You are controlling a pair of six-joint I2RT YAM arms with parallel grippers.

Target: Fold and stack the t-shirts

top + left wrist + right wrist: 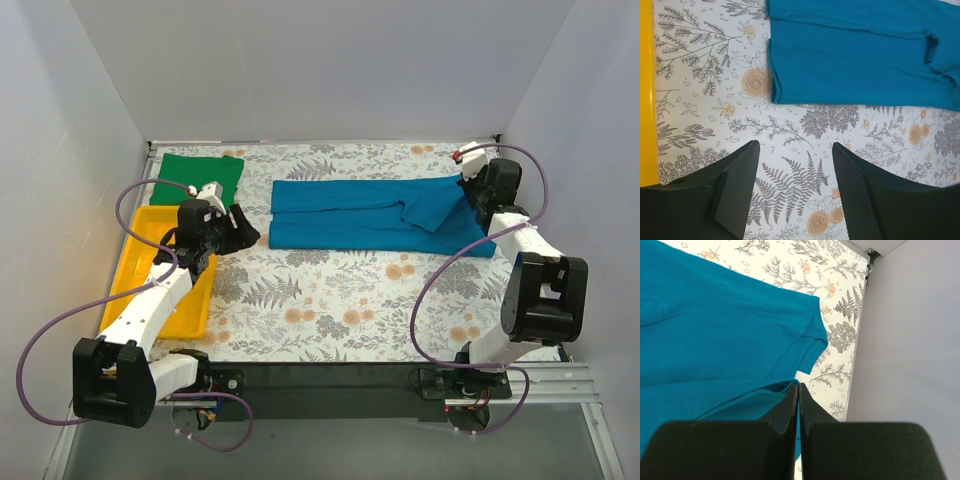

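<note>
The teal-blue t-shirt point(370, 215) lies across the middle of the table, folded lengthwise into a long strip. It also shows in the left wrist view point(855, 55) and the right wrist view point(715, 330). My right gripper point(468, 200) is at the shirt's right end, shut on a fold of its edge near the collar point(799, 386). My left gripper point(240, 232) is open and empty, just left of the shirt's left end, over bare tablecloth point(796, 145). The green t-shirt point(200, 175) lies folded at the back left.
A yellow tray point(128, 258) sits along the left side, under my left arm; its rim shows in the left wrist view point(646, 100). White walls enclose the table; the right wall point(910, 340) is close to my right gripper.
</note>
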